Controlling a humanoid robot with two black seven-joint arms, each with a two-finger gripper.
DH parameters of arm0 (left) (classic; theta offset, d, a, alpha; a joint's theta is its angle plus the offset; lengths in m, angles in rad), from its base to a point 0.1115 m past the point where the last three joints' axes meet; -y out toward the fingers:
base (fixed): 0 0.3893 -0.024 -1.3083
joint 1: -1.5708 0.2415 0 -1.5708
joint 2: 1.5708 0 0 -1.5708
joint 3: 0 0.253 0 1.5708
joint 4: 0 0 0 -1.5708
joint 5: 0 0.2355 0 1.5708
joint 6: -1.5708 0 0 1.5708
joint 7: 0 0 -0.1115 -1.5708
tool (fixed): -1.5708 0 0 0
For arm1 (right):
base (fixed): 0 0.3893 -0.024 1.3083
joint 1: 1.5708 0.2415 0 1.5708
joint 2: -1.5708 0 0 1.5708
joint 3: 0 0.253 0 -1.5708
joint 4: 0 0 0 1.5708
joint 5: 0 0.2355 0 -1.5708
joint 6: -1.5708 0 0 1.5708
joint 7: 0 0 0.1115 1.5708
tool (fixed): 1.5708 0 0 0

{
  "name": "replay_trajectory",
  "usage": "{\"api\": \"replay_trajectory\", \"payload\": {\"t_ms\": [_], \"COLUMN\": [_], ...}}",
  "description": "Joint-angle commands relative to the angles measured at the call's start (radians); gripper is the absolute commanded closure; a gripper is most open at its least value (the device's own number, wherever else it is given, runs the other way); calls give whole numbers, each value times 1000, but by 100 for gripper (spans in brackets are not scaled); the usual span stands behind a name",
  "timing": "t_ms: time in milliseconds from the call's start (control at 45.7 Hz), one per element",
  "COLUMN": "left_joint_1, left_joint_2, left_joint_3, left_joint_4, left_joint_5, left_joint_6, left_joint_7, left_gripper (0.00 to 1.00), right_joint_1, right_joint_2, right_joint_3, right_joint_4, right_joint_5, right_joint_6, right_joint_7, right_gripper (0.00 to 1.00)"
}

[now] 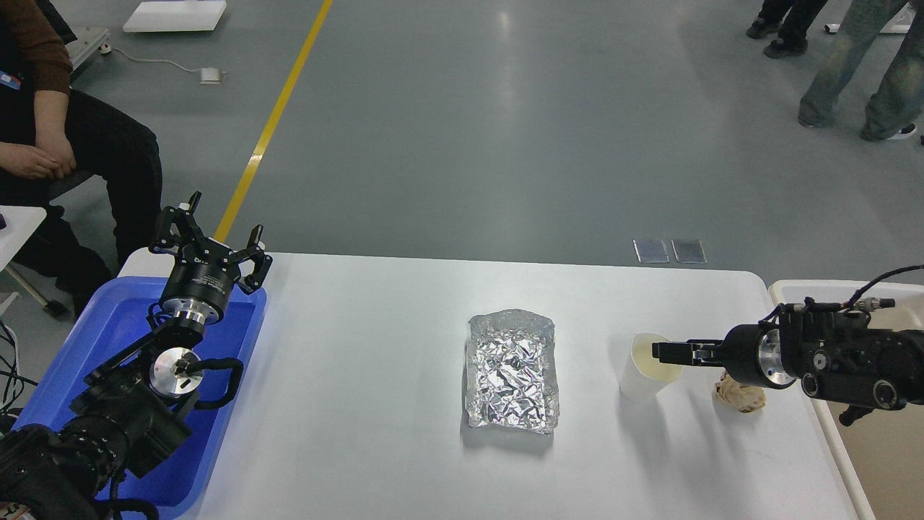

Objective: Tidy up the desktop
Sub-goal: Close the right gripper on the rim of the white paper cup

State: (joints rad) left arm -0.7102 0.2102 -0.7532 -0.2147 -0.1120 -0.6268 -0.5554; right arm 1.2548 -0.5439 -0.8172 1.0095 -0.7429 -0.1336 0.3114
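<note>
The right gripper (660, 352), fingers seemingly pinching the rim of a paper cup (646, 375) at the white bench's (361, 404) 3 o'clock, could tip it; left gripper (216, 238) hovers, fingers spread.

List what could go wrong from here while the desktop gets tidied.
1. The right claw sits at the rim of the white paper cup; the view does not show whether it grips. A push could tip the cup onto the white desktop.
2. The crumpled beige paper wad lies right under the right arm and might be swept off the edge.
3. The light crinkled aluminium foil tray may slide or crush when grasped.
</note>
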Motion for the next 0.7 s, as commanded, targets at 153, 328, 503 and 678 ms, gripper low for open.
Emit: {"api": "replay_trajectory", "payload": {"t_ms": [153, 328, 503, 678], "left_joint_1": [0, 0, 0, 0], "left_joint_2": [0, 0, 0, 0], "left_joint_3": [0, 0, 0, 0], "left_joint_4": [0, 0, 0, 0], "left_joint_5": [0, 0, 0, 0], "left_joint_6": [1, 1, 1, 1], "left_joint_7": [0, 0, 0, 0], "left_gripper": [0, 0, 0, 0], "right_joint_1": [-58, -61, -61, -61], "right_joint_2": [6, 24, 32, 33], "right_joint_3": [1, 1, 1, 1], "right_joint_4": [-52, -52, -55, -55], "right_joint_5": [5, 5, 5, 7], "right_joint_6": [-6, -21, -32, -32], "right_joint_7": [0, 1, 3, 8], "right_gripper": [15, 34, 64, 84]}}
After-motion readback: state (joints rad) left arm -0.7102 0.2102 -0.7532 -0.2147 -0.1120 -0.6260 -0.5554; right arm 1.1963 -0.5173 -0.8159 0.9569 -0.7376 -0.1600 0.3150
